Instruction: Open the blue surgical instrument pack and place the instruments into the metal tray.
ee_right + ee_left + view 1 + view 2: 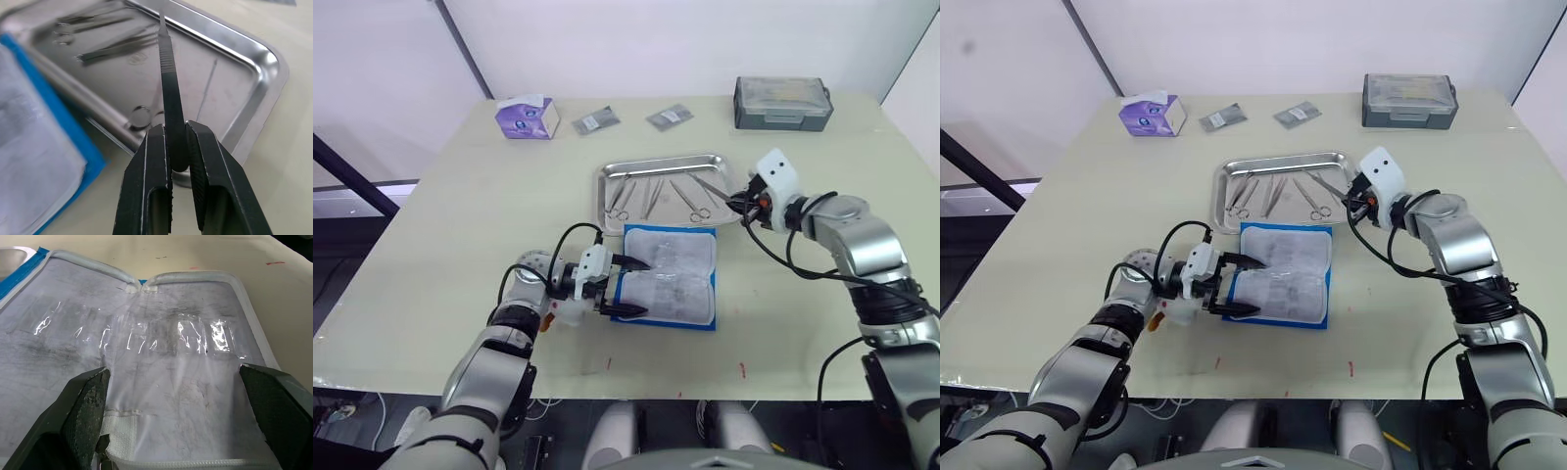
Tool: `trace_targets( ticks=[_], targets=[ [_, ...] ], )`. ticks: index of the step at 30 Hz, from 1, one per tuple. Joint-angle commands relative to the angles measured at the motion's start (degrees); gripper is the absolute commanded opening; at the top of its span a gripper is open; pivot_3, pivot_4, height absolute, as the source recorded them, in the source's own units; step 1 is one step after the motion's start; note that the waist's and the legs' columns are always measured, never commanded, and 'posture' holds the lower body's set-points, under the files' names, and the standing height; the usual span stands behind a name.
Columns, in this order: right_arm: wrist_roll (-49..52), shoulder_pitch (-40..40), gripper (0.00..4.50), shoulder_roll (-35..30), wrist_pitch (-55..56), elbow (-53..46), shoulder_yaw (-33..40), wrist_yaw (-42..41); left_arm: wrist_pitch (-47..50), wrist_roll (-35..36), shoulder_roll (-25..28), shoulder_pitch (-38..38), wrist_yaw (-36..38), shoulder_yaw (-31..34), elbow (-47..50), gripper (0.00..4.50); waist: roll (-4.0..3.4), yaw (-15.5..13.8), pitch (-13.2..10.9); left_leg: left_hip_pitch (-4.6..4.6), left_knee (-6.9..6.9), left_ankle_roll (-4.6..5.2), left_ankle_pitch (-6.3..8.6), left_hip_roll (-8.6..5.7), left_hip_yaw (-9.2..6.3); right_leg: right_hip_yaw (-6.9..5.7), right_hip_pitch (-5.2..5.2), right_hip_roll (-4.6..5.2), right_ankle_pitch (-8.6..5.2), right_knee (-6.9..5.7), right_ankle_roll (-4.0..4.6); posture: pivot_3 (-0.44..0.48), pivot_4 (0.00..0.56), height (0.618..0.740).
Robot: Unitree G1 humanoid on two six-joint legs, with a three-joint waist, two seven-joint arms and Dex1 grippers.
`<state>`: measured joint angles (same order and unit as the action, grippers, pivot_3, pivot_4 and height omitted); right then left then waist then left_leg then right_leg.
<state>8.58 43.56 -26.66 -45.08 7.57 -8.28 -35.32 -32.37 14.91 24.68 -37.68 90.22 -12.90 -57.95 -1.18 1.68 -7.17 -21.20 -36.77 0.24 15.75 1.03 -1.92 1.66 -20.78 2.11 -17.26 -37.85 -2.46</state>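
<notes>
Right wrist view shows our right gripper clamped on a thin tool over the tray corner; released here, it could catch the rim. Our left gripper spreads wide at the opened pack, just before the tray.

Bare table left of the opened blue surgical instrument pack.

Lab; bare table, white walls
</notes>
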Motion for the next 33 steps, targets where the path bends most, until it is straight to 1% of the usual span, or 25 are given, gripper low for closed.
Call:
trace_targets(
  ticks=[1,6,11,13,18,25,33],
  targets=[
    [-3.2,5.8,0.01,4.5,0.2,7.3,1.1,7.9,1.9,-3.0,-1.3,4.6,2.3,-2.1,-2.9,4.5,-0.03,0.3,0.0,0.0,0.0,0.0,0.0,0.0,0.01,0.01,-0.04,0.0,0.0,-0.06,0.0,0.0,0.15,0.734],
    [-7.4,10.8,0.01,8.5,3.9,18.5,0.1,13.9,2.3,-3.1,-1.5,5.2,2.3,-1.5,-1.7,4.5,-0.04,0.4,0.0,-0.07,-0.01,0.0,0.0,-0.03,-0.02,-0.01,-0.07,0.03,0.0,-0.03,0.0,0.0,0.15,0.734],
    [-9.5,15.7,0.01,11.6,6.3,28.6,0.5,17.2,2.4,-3.3,-1.3,5.7,2.3,-1.1,-1.2,4.5,-0.09,0.7,0.0,-0.1,0.0,0.0,0.0,-0.03,0.0,0.02,-0.13,0.04,0.0,-0.06,0.0,0.0,0.15,0.734],
    [-10.2,17.3,0.01,12.4,7.7,31.8,0.2,17.4,2.5,-3.5,-1.4,5.7,2.3,-0.9,-1.1,4.5,-0.09,0.8,0.0,-0.1,0.0,0.01,0.0,-0.03,0.03,0.06,-0.15,0.04,0.0,-0.08,0.0,0.0,0.15,0.734],
    [-10.2,21.3,0.01,15.5,9.6,39.8,2.1,19.8,2.4,-3.7,-1.5,5.8,2.3,-0.5,-1.2,4.5,-0.11,0.7,0.0,-0.1,0.03,0.0,0.0,-0.03,0.04,0.06,-0.17,0.04,0.0,-0.09,0.0,0.0,0.15,0.734],
    [-9.1,24.1,0.01,18.2,10.8,47.0,5.6,23.4,2.3,-3.9,-1.6,5.8,2.3,-0.1,-1.2,4.5,-0.12,0.7,0.0,-0.1,0.03,0.0,0.0,-0.01,0.05,0.08,-0.17,0.07,0.0,-0.1,0.0,0.0,0.15,0.734],
    [-7.7,24.9,0.01,19.7,11.4,50.7,9.6,26.6,2.2,-4.0,-1.6,5.9,2.3,0.2,-1.2,4.5,-0.13,0.8,0.0,-0.1,0.03,0.0,0.0,0.0,0.05,0.09,-0.17,0.07,0.01,-0.12,0.0,0.0,0.15,0.734]
  ],
)
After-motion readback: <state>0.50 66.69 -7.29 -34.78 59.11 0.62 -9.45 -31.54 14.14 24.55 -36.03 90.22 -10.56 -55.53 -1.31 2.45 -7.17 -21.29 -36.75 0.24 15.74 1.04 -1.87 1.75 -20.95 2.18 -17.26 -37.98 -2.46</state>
